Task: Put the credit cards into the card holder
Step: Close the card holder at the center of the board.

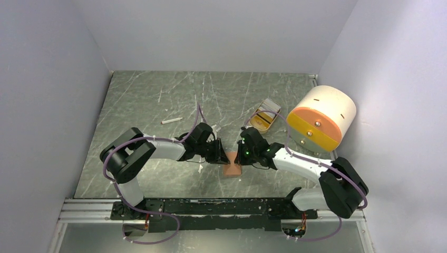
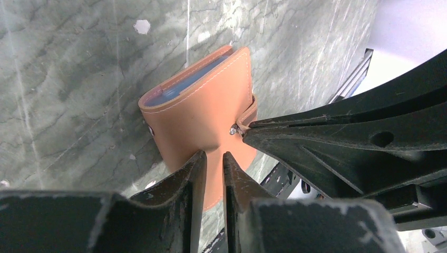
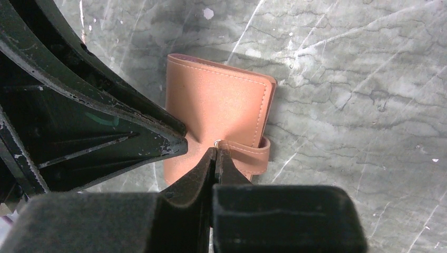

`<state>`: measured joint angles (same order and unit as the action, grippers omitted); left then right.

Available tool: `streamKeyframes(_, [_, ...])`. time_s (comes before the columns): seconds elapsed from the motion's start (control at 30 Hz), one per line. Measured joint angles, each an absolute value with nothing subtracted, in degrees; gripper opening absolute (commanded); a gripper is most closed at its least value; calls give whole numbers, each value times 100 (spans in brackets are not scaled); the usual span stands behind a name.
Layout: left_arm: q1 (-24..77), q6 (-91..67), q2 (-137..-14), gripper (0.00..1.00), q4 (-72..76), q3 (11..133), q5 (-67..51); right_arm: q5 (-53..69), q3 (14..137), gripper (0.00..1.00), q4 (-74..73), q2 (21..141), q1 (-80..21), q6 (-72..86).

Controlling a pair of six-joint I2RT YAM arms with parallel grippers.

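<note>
**Soft leather holder, grab it by the edges**

The holder (image 1: 232,169) sits on the bench (image 1: 158,95) near the front, right between the two arms. It's tan-brown leather with stitched edges, folded over, and has a little strap (image 3: 248,153) with a metal snap (image 2: 232,130). The edge of a blue card (image 2: 182,87) peeks out of the open side.

The left jaws are nearly together with a bit of the cover nipped between them, and the leather puckers there. The right jaws are pressed together on the strap at the snap.

My guess is it's light and floppy and will slide on that smooth marble-look top. So one side has to pin it while the other works the flap. Thin, stiff cards are best taken by an edge. More cards (image 1: 261,122) sit in the tray (image 1: 274,108), further back on the right.
</note>
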<state>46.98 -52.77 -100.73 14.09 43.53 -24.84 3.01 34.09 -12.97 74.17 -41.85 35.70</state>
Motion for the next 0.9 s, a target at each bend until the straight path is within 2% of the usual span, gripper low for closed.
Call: streamKeyframes(0.9, [4698,-5406,-10040,24,1605,4213,-2488,69,3634,0,-1347,7677,-4250,3568])
